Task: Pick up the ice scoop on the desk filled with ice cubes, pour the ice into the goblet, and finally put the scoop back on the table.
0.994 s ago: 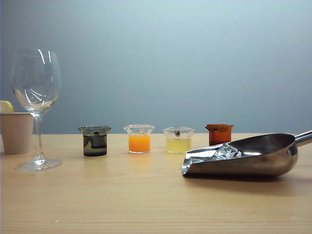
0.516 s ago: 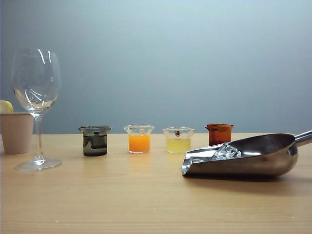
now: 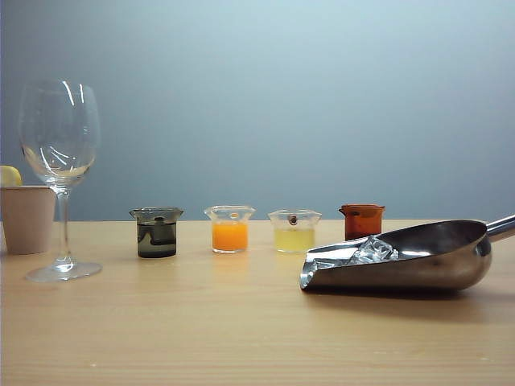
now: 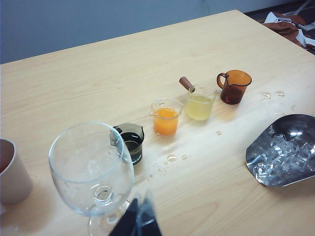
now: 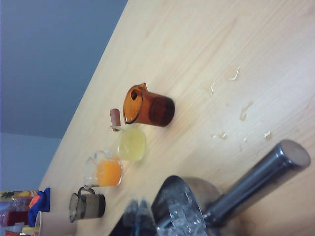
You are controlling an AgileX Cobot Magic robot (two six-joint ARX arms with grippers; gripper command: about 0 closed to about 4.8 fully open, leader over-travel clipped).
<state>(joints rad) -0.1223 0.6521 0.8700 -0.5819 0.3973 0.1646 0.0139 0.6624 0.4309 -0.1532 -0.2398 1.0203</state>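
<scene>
Hovering shut, left tool overlooks goblet; right tool overlooks ice scoop.

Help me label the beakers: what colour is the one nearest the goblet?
Smoky grey beaker with dark liquid, clearest in the left wrist view.

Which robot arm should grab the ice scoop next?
Probably the right. Its shut pincer hangs by the ice scoop and its handle. The left pincer is over by the goblet.
</scene>
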